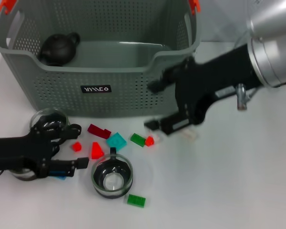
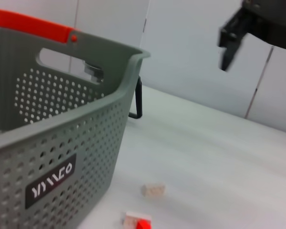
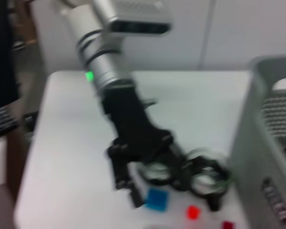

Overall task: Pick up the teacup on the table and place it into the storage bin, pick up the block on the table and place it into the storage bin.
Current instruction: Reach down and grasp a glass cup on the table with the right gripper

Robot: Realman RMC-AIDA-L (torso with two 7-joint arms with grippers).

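Lowest on the surface, green block (image 1: 136, 200) beside teacup (image 1: 112, 177), neither yet in storage bin (image 1: 95, 90); left gripper (image 1: 66, 148) jaws released nearby, right gripper (image 1: 155, 106) jaws released, cup grasp seemingly next.

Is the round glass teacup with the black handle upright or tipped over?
Upright: the glass teacup stands on the table, its round mouth facing up.

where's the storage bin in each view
Head view: storage bin fills the upper left, black label facing the camera.
Left wrist view: storage bin fills the left side, label low.
Right wrist view: storage bin at the right edge.
Shared landmark: that black label.
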